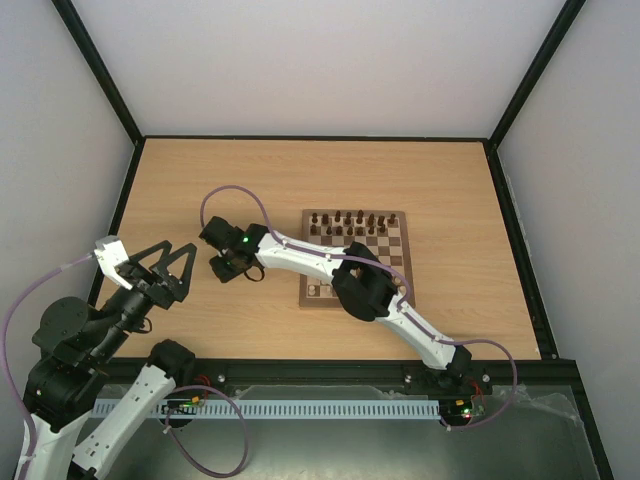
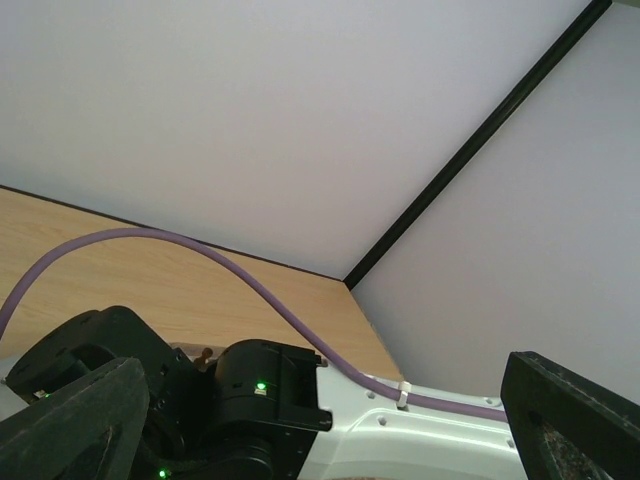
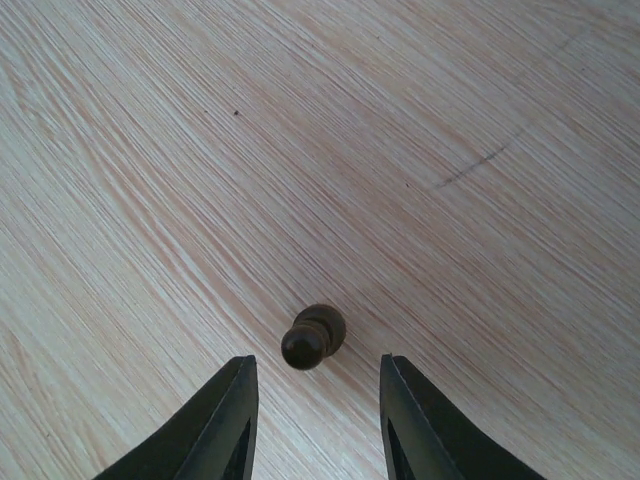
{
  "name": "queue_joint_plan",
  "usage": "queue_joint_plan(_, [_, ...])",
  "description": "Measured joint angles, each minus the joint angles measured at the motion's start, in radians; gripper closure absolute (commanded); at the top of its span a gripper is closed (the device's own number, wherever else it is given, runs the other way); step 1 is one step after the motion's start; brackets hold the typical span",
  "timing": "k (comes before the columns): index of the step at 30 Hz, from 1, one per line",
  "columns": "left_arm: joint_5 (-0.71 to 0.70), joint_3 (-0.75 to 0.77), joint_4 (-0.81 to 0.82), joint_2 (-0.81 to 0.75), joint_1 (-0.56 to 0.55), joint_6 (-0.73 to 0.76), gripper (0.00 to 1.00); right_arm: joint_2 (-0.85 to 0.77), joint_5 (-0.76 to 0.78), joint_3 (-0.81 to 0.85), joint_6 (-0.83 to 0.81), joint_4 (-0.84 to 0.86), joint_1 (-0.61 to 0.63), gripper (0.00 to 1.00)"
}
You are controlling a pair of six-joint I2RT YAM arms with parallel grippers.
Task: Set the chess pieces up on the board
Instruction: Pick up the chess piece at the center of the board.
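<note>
One small dark brown wooden pawn [image 3: 314, 337] sits on the light wooden table [image 1: 200, 180] between the right gripper [image 3: 315, 365] and its parted, empty fingers, left of the one checkered wooden chessboard [image 1: 315, 301]. Two arms: the right stretches leftward over the board, and the left gripper [image 1: 170, 265] hangs raised and spread wide.

Table [image 1: 200, 180]: light wood-grain top with dark edging.
Walls [image 1: 320, 60]: plain, pale, on three sides.
Corner posts [image 1: 100, 70]: black, slanting.
Slotted strip [image 1: 330, 409]: white, along the near edge.
Scratch [image 3: 480, 162]: thin dark curved line on the tabletop.
</note>
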Motion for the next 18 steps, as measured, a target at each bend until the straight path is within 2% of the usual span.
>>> queue_joint_plan(18, [0.0, 0.0, 0.0, 0.0, 0.0, 0.0, 0.0, 0.043, -0.021, 0.049, -0.003, 0.002, 0.0, 0.76])
